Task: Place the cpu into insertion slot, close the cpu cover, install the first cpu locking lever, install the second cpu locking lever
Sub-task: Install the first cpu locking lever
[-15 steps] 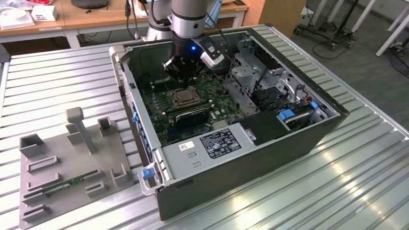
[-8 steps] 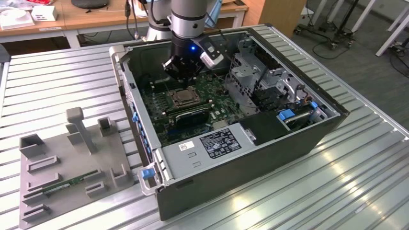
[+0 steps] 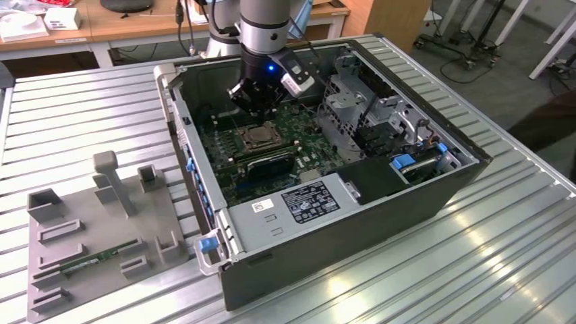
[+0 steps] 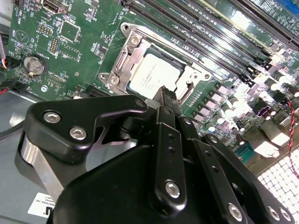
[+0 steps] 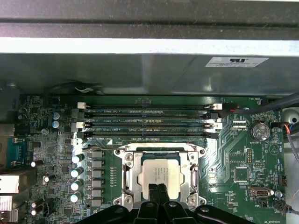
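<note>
From the insertion slot (image 3: 256, 138), in the exterior view, the drive cage (image 3: 365, 111) stands at about three o'clock and the power supply box (image 3: 297, 202) at five. The cpu (image 5: 161, 175) lies inside, with the cpu cover (image 5: 127, 175) flat around it. The upright arm (image 3: 266, 27) holds its gripper (image 5: 157, 191) closed and empty over the cpu's edge.

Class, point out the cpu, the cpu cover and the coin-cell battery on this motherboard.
cpu (image 5: 161, 173): first wrist view, middle of its pale metal face.
cpu cover (image 5: 132, 172): first wrist view, a side bar of its silvery frame.
coin-cell battery (image 4: 33, 65): second wrist view, middle of its round top.
</note>
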`<state>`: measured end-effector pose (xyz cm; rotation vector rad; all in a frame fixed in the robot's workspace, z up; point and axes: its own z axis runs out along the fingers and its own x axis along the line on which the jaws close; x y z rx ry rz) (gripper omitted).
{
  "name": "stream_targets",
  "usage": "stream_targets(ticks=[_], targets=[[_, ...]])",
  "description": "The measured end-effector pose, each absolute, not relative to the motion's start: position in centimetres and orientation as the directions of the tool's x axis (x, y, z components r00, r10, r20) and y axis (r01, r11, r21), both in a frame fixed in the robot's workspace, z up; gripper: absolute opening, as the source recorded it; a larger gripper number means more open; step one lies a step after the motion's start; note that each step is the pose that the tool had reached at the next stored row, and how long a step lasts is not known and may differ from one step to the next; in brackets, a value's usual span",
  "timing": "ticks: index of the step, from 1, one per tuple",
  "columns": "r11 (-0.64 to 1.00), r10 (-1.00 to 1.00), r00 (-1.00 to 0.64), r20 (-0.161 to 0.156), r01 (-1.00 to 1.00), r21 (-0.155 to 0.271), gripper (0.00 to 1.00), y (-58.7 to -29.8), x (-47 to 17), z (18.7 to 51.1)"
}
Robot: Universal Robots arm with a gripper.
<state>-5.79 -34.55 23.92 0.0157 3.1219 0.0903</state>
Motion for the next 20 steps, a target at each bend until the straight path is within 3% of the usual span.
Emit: stream_targets(ticks=[20], targets=[[0.998, 0.011, -1.0, -0.018, 0.01, 0.058, 0.11, -34.5, -8.4, 23.8]])
